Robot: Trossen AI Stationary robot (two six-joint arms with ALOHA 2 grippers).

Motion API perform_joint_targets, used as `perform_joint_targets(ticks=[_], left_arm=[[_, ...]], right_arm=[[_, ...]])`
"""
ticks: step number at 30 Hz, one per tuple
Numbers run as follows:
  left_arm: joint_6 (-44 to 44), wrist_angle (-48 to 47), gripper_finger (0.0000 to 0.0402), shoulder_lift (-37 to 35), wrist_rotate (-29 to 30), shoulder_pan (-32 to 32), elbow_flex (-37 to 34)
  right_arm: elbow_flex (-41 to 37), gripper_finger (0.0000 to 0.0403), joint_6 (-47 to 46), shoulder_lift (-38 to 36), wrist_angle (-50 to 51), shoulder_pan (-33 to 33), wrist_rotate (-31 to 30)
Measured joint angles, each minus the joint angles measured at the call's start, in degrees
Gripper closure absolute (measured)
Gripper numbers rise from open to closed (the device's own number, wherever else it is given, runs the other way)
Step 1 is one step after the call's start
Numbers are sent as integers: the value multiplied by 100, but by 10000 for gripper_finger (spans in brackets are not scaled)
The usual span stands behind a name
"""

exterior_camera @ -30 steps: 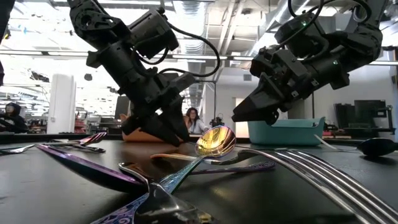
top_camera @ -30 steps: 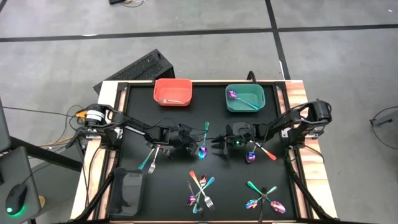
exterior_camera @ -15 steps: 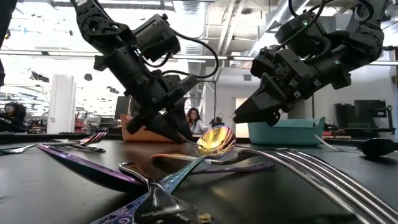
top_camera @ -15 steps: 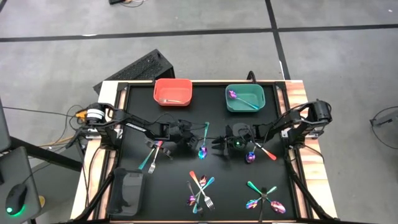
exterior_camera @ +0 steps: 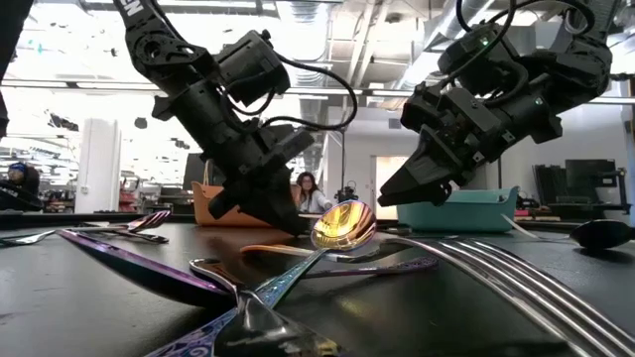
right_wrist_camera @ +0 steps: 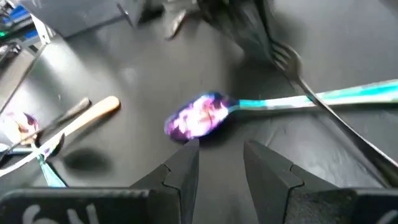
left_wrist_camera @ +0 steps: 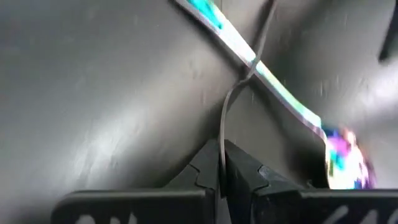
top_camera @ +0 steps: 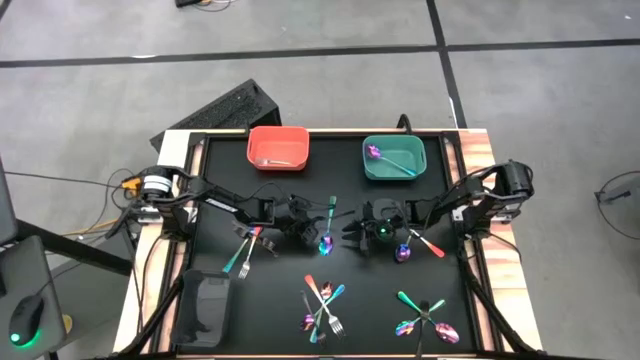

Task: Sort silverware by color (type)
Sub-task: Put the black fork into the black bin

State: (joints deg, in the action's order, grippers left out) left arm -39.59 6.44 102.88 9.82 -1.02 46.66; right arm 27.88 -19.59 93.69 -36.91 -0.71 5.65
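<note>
My left gripper is at the table's middle, slanting down and shut on a thin dark fork. The fork crosses over the teal handle of a spoon with an iridescent purple bowl. The spoon lies flat on the black mat. My right gripper faces the left one from the right, open, its fingertips just short of the spoon's bowl and touching nothing. My left gripper pinches the dark fork between its two fingers by the end nearest to it, which shows edge-on as a thin line. The fingers slant down from the table's left, along the fork. Farther out the fork rests across the spoon's teal handle.
At the far edge stand a red bin and a teal bin; a black bin sits near left. Loose silverware lies at the left, the right, and in two near piles.
My left gripper has shut its fingers on the dark fork, edging slightly toward the spoon at the table's middle. The spoon has stayed where it was.
</note>
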Motion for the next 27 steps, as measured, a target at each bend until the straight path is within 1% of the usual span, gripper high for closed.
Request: perform_joint_targets(ticks=[2,5,9,11,13,17,18,21,22,24,27], left_arm=[[94,-425,401,-212,19,138,-1],[88,-1249,401,-652,416,407,-3],[-90,-2470,401,-1443,1091,836,-5],[-99,-3117,401,-1890,1128,1108,-5],[13,-3714,401,-2316,1012,1456,-5],[151,-5040,401,-3070,518,2324,83],[33,-5435,401,-3223,471,2538,153],[-880,-6448,401,-3603,412,3129,398],[-1138,-6742,401,-3697,306,3314,485],[-1315,-7229,401,-3833,-111,3636,659],[-1180,-7794,401,-3997,-912,4000,853]], right_arm=[[0,258,-72,0,119,-40,-16],[-2,258,-77,0,159,-93,-24],[-2,258,-83,0,74,-112,-194],[0,258,-92,0,-48,-81,-223],[0,258,-92,0,-181,-59,-223],[0,258,39,0,-318,-18,-221],[0,258,51,0,-345,-2,-220],[0,258,54,0,-418,67,-219],[0,258,55,0,-440,87,-219],[0,258,57,0,-494,133,-216],[37,258,58,2,-615,184,-168]])
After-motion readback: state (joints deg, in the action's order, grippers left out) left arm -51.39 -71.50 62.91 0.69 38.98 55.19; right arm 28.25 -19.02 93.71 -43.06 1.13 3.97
